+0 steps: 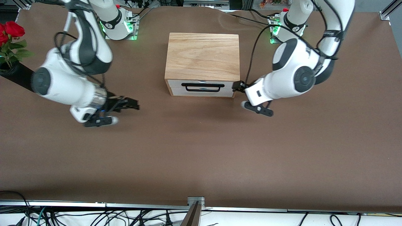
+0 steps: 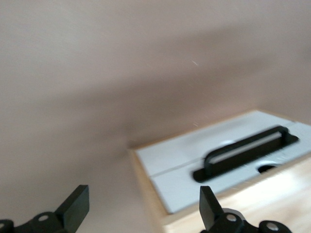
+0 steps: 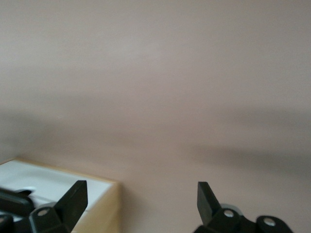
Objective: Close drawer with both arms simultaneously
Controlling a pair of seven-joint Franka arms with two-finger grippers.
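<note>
Oak box [image 1: 202, 56] sits mid-table, toward the edge where the arm bases stand. Its drawer [image 1: 202, 88] faces the front camera's edge of the table. White front panel looks nearly flush with the box face; whether a small gap is left cannot be told from above. Black wire handle [image 1: 202, 87] lies across the panel's middle.

Left gripper [image 1: 237, 86] is at the drawer-front corner toward the left arm's end of the table, but well above the panel. There is no contact. The left wrist view shows its fingers [image 2: 75, 206] spread wide, nothing between them, with the white panel and handle in sight.

Right gripper [image 1: 130, 105] hangs high over bare table [image 1: 201, 150], toward the right arm's end and clear of the box. The right wrist view shows its fingers [image 3: 73, 196] also spread and empty, with only a corner of the white panel in sight.

Handling judgement: drawer is rigid wood, probably light, sliding on plain runners. An off-centre push may rack and jam it, and the box could skid on the table cover. No grasp is needed. Best to press flat on the white panel either side of the handle, both arms evenly.
</note>
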